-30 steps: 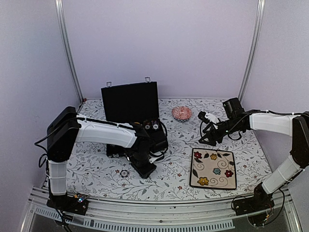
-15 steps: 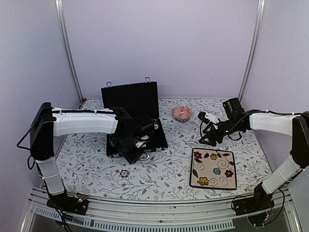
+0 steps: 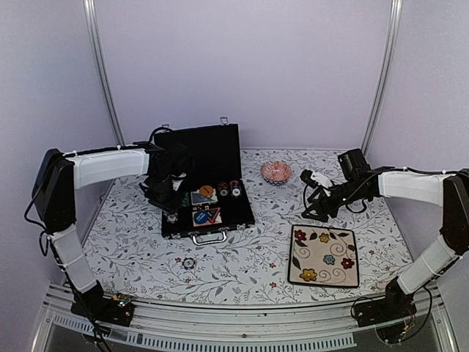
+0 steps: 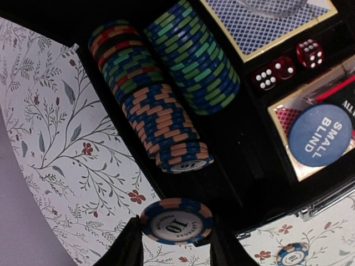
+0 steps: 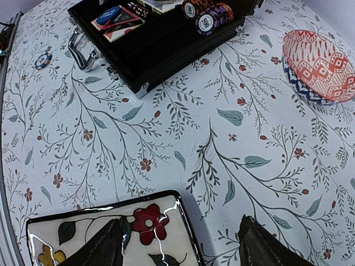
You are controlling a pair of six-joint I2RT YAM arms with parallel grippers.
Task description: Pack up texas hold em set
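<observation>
**Left pincer (image 4: pixel 176 239) gripping a chip (image 4: pixel 176 220) beside the open case (image 3: pixel 198 154)**

Left pincer is clamping the orange and blue chip, marked 10, between its two fingers. In the wrist view, the chip is hanging at the bottom centre, where the black wall of the case is meeting the flowered table (image 3: pixel 242 282).

The case is sitting at the middle left of the overhead view, with its lid standing upright at the back and its silver handle pointing to the lower edge of the frame. Inside it, rows of chips (image 4: pixel 191 61) are lying on their edges, and beside them are a blue-backed card deck (image 4: pixel 266 25), three red dice (image 4: pixel 283 67) and a round blue button (image 4: pixel 321 136) reading SMALL BLIND. A second chip (image 3: pixel 189 262) is lying alone on the table below the case.

The right pincer (image 5: pixel 183 233) is hanging with its fingers wide apart and nothing between them, over a corner of the flowered plate (image 3: pixel 324 255). A pink bowl (image 3: pixel 275 172) is sitting just beside the upper right corner of the case.
</observation>
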